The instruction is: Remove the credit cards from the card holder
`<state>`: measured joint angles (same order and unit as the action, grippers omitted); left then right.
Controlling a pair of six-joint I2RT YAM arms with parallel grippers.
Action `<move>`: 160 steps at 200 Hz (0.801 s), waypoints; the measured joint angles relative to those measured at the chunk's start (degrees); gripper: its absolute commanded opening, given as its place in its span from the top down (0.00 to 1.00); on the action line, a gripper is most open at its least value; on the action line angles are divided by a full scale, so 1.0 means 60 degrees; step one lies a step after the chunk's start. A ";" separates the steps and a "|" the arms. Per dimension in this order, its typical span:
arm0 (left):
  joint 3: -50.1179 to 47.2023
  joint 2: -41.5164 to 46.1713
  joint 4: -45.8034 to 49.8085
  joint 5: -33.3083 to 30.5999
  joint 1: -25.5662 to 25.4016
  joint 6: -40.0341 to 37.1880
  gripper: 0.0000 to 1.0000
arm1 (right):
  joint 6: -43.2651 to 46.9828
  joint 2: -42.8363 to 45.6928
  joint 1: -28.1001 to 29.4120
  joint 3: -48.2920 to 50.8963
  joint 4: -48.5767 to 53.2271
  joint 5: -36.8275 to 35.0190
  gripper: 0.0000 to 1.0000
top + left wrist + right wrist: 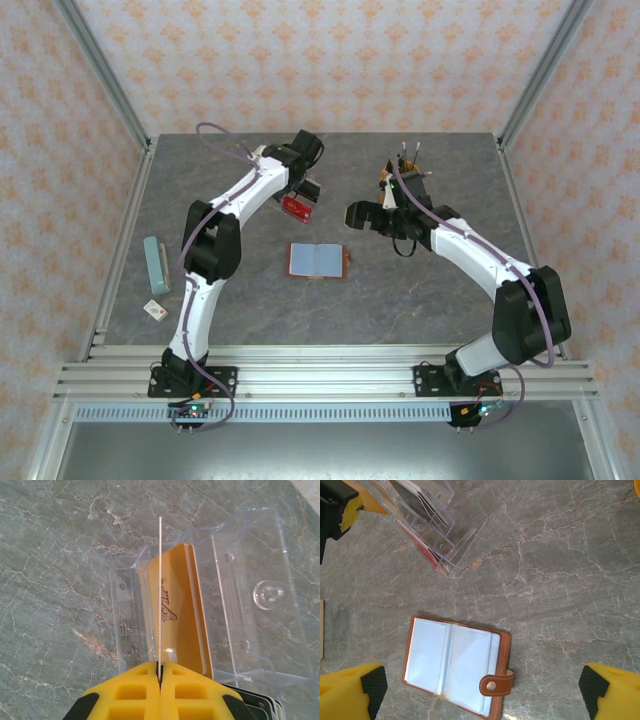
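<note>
Between your left gripper's [160, 672] yellow fingertips, pressed together, sits a thin credit card [160, 580]. You are seeing it edge-on, so its face and colour cannot be read from the left wrist view. Directly beyond the fingertips is the clear acrylic stand [250, 595], lying on the table [55, 580]. The card's far edge points into the stand's near slots, just left of an orange card [177, 610] already seated there.

Near your right gripper [482, 690], whose fingers stand wide apart and hold nothing, the card holder [452, 665] lies open and flat, with its strap towards the right finger. Its pale blue pockets look bare from above, though a card tucked deep inside would be hard to spot.

The step in hand looks like stowing a card that has been drawn out, rather than drawing one.

- Keep the left fingers clamped and bring the card straight along its own plane into the free slot beside the orange card.
- Watch that the edge clears the slot wall, because a thin card held by one end can flex or skid off the acrylic.
- Let go only once the card is seated.
- Use the right gripper, which hangs near the holder, to check the pockets for anything left.
</note>
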<state>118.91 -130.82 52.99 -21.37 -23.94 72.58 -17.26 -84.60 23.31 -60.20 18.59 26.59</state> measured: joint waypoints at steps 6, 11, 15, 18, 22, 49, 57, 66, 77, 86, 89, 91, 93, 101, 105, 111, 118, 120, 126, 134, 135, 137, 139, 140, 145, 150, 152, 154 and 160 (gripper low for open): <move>0.0000 -0.0018 -0.0004 0.0000 0.0000 0.0015 1.00 | 0.0000 -0.0015 0.0000 0.0000 0.0007 0.0000 0.00; 0.0000 -0.0033 -0.0011 0.0004 0.0000 0.0022 1.00 | 0.0000 -0.0018 0.0000 0.0000 0.0015 0.0000 0.00; 0.0000 -0.0033 -0.0015 0.0007 0.0000 0.0033 1.00 | 0.0000 -0.0029 0.0000 0.0000 0.0018 0.0015 0.00; 0.0000 -0.0033 -0.0022 0.0015 0.0000 0.0047 1.00 | 0.0000 -0.0036 0.0000 0.0000 0.0018 0.0029 0.00; 0.0000 -0.0033 -0.0025 0.0025 0.0000 0.0058 1.00 | 0.0000 -0.0040 0.0000 0.0000 0.0018 0.0036 0.00; 0.0069 -0.0076 -0.0069 0.0120 0.0015 0.0087 1.00 | 0.0000 -0.0055 0.0000 0.0000 0.0055 0.0069 0.00; 0.0127 -0.0113 -0.0080 0.0164 0.0018 0.0084 1.00 | 0.0000 -0.0055 0.0000 0.0000 0.0058 0.0069 0.00; 0.0189 -0.0157 -0.0091 0.0200 0.0018 0.0084 1.00 | 0.0000 -0.0055 0.0000 0.0000 0.0073 0.0069 0.00; 0.0248 -0.0197 -0.0091 0.0219 0.0018 0.0084 1.00 | 0.0000 -0.0055 0.0000 0.0000 0.0091 0.0069 0.00; 0.0295 -0.0244 -0.0091 0.0229 0.0022 0.0087 1.00 | 0.0000 -0.0066 0.0000 0.0000 0.0095 0.0069 0.00; 0.0306 -0.0262 -0.0091 0.0237 0.0036 0.0087 1.00 | 0.0000 -0.0069 0.0000 0.0000 0.0095 0.0069 0.00; 0.0313 -0.0273 -0.0095 0.0240 0.0047 0.0087 1.00 | 0.0000 -0.0069 0.0000 0.0000 0.0095 0.0069 0.00; 0.0321 -0.0284 -0.0095 0.0237 0.0047 0.0087 1.00 | 0.0000 -0.0069 0.0000 0.0000 0.0095 0.0069 0.00; 0.0321 -0.0321 -0.0095 0.0244 0.0058 0.0091 1.00 | 0.0000 -0.0073 0.0000 0.0000 0.0113 0.0069 0.00; 0.0321 -0.0335 -0.0091 0.0244 0.0073 0.0095 1.00 | 0.0000 -0.0076 0.0000 0.0000 0.0120 0.0069 0.00; 0.0321 -0.0375 -0.0091 0.0244 0.0073 0.0117 1.00 | 0.0000 -0.0076 0.0000 0.0000 0.0124 0.0069 0.00; 0.0321 -0.0415 -0.0091 0.0244 0.0080 0.0127 1.00 | 0.0000 -0.0080 0.0000 0.0000 0.0124 0.0073 0.00; 0.0321 -0.0430 -0.0091 0.0244 0.0080 0.0135 1.00 | 0.0000 -0.0080 0.0000 0.0000 0.0124 0.0073 0.00; 0.0321 -0.0466 -0.0087 0.0244 0.0106 0.0157 1.00 | 0.0000 -0.0084 0.0000 0.0000 0.0124 0.0073 0.00; 0.0321 -0.0514 -0.0095 0.0240 0.0124 0.0164 0.99 | 0.0000 -0.0091 0.0000 0.0000 0.0124 0.0080 0.01; 0.0321 -0.0517 -0.0095 0.0240 0.0124 0.0164 0.98 | 0.0000 -0.0091 0.0000 0.0000 0.0124 0.0080 0.01; 0.0321 -0.0521 -0.0098 0.0240 0.0124 0.0164 0.97 | 0.0000 -0.0091 0.0000 0.0000 0.0124 0.0091 0.01; 0.0321 -0.0532 -0.0106 0.0240 0.0124 0.0164 0.96 | 0.0000 -0.0095 0.0000 0.0000 0.0124 0.0102 0.01; 0.0321 -0.0532 -0.0109 0.0240 0.0124 0.0164 0.96 | 0.0000 -0.0098 0.0000 0.0000 0.0127 0.0109 0.01; 0.0321 -0.0535 -0.0127 0.0240 0.0124 0.0160 0.93 | 0.0000 -0.0106 0.0000 0.0000 0.0124 0.0131 0.01; 0.0321 -0.0539 -0.0149 0.0244 0.0124 0.0160 0.91 | 0.0000 -0.0117 0.0000 0.0000 0.0124 0.0149 0.01; 0.0321 -0.0539 -0.0157 0.0244 0.0124 0.0153 0.90 | 0.0004 -0.0124 0.0000 0.0000 0.0124 0.0168 0.01; 0.0321 -0.0539 -0.0160 0.0244 0.0124 0.0157 0.89 | 0.0000 -0.0127 0.0000 0.0000 0.0124 0.0182 0.01; 0.0321 -0.0546 -0.0164 0.0255 0.0131 0.0153 0.87 | 0.0000 -0.0142 0.0000 0.0000 0.0124 0.0233 0.01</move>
<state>120.84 -134.10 52.01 -19.84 -23.16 73.49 -17.26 -85.45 23.31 -60.20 19.33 27.99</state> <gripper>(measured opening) 0.086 0.988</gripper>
